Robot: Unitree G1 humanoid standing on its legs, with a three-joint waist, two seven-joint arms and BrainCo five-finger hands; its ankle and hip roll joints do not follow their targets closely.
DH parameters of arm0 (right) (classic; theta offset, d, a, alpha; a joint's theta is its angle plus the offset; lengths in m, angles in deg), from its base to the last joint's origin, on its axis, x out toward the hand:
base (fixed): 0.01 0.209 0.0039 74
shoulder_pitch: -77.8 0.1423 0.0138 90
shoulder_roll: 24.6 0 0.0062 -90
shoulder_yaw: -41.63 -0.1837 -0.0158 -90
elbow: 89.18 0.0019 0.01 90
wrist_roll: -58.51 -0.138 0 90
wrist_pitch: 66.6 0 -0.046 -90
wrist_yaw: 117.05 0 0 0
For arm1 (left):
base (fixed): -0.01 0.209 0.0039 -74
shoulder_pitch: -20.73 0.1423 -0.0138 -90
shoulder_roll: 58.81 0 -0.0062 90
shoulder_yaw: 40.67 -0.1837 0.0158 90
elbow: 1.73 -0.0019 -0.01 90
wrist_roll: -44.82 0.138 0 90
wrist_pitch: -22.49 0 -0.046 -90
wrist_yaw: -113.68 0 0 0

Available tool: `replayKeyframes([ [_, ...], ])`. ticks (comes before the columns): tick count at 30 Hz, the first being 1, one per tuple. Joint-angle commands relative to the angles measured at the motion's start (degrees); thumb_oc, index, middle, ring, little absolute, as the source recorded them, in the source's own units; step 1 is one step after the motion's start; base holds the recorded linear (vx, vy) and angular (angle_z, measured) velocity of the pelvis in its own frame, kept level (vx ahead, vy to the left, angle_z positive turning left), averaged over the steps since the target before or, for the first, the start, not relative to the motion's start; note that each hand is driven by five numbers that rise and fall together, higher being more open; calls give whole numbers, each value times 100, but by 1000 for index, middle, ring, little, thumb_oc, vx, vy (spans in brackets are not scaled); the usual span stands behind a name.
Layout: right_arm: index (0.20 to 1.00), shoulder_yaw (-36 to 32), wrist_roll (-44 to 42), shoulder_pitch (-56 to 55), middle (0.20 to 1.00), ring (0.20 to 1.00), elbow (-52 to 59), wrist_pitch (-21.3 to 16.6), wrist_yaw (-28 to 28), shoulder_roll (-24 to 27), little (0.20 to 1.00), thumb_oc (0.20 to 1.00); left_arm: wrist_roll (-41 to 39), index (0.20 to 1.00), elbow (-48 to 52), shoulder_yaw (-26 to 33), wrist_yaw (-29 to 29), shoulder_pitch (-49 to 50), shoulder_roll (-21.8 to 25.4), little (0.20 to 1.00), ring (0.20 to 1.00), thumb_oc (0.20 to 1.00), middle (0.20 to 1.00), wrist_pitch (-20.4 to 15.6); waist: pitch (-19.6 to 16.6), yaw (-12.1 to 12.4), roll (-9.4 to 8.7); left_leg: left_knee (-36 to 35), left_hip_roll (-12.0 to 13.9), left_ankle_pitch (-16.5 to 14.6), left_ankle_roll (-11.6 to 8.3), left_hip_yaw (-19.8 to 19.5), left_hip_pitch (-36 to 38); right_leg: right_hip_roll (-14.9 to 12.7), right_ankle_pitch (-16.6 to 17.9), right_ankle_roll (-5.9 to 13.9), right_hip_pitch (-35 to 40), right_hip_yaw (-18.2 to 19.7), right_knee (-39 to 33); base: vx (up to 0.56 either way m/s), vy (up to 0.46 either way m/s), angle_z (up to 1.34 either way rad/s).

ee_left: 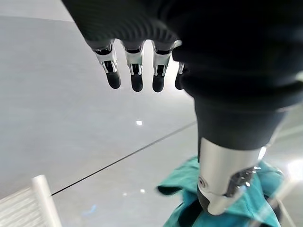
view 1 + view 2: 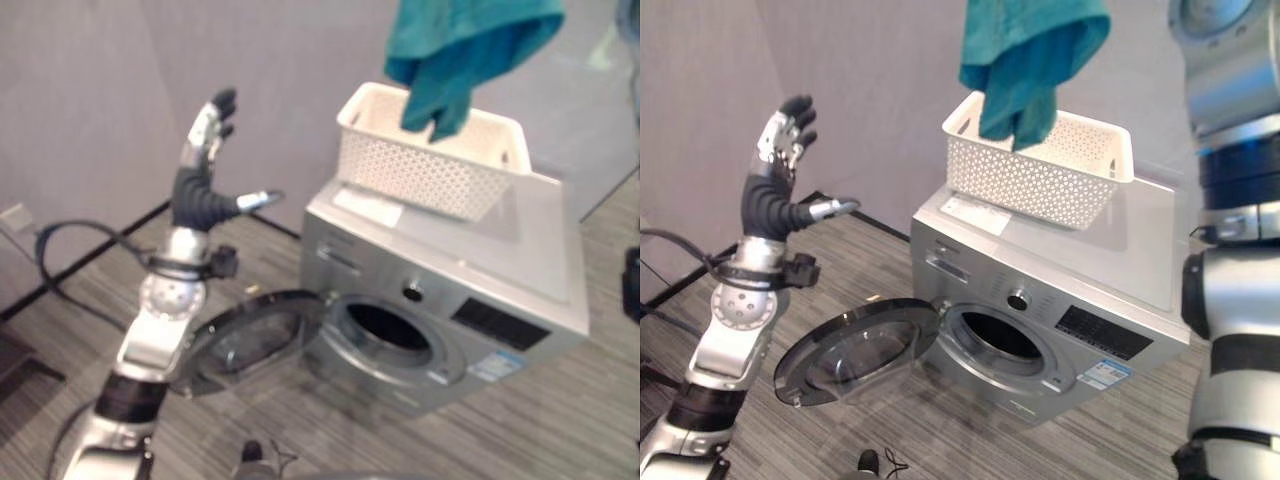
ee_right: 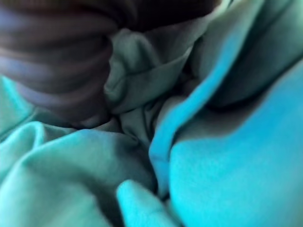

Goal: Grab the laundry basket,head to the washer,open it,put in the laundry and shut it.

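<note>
Grey striped floor (image 2: 890,420), silver washer (image 2: 1120,290) standing on it, white laundry basket (image 2: 1040,180) on washer's top

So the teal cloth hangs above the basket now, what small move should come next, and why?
Probably the left hand should move right to the teal cloth to grasp it too. The cloth is lifted above the white basket on the washer, and the round door already stands open. The left hand is raised to the side with straight fingers, holding nothing.
</note>
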Motion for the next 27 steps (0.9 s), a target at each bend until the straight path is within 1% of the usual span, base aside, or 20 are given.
replayKeyframes([
  [1,200,-158,92,-36,200,200,206,-10,-158,-38,200,200,330,1000,-287,-184,260,-725,-121,1000,1000,1000,1000,-246,-492,142,74,181,244,-325,90,-94,-52,13,-445,-71,-186,-154,349,19,46,-4],
  [5,200,-232,152,-57,200,200,258,-17,-206,-281,200,200,408,1000,-412,-494,268,-1224,-197,1000,1000,1000,1000,-241,-518,135,98,177,206,-343,110,-22,-16,-29,-423,-32,-166,-102,338,18,20,-5],
  [11,200,-250,186,-49,200,200,294,-10,-214,-304,200,200,419,1000,-484,-581,284,-1364,-237,1000,1000,1000,1000,-241,-498,147,100,173,200,-351,120,-4,2,-37,-421,-26,-167,-79,340,13,2,-5],
  [12,200,-285,267,-69,200,200,486,-39,-221,-459,200,200,369,1000,-532,-763,244,-1664,-352,1000,1000,1000,1000,-197,-525,66,155,174,193,-388,116,22,41,-38,-462,-17,-142,-42,344,57,-15,-3],
  [13,200,-319,286,-98,200,200,613,-51,-212,-504,200,200,305,1000,-565,-862,219,-1788,-405,1000,1000,1000,1000,-186,-507,31,183,178,188,-356,126,33,25,-45,-436,-15,-155,-27,339,60,-15,-1],
  [15,200,-459,282,-227,200,200,823,-51,-186,-560,200,200,227,1000,-628,-959,186,-1948,-479,1000,1000,1000,1000,-180,-486,24,204,174,182,-346,137,48,28,-40,-417,-13,-167,3,314,26,-4,-4],
  [19,200,-562,315,-378,200,200,1050,-53,-144,-632,200,200,154,1000,-662,-1009,200,-2051,-572,1000,1000,1000,1000,-147,-465,-2,224,177,188,-340,143,63,29,-36,-419,-13,-159,38,289,17,-8,-6],
  [21,200,-667,345,-584,200,200,1299,-50,-87,-709,200,200,71,1000,-730,-1078,236,-2142,-708,1000,1000,1000,1000,-92,-454,-41,239,143,194,-323,144,75,42,-24,-409,-12,-154,54,259,22,-19,-5],
  [27,200,-731,304,-812,200,200,1554,-81,-8,-792,200,200,-12,1000,-884,-1227,229,-2244,-863,1000,1000,1000,1000,-36,-460,-72,249,65,190,-293,146,98,64,-15,-388,-1,-156,61,208,12,-8,-6],
])
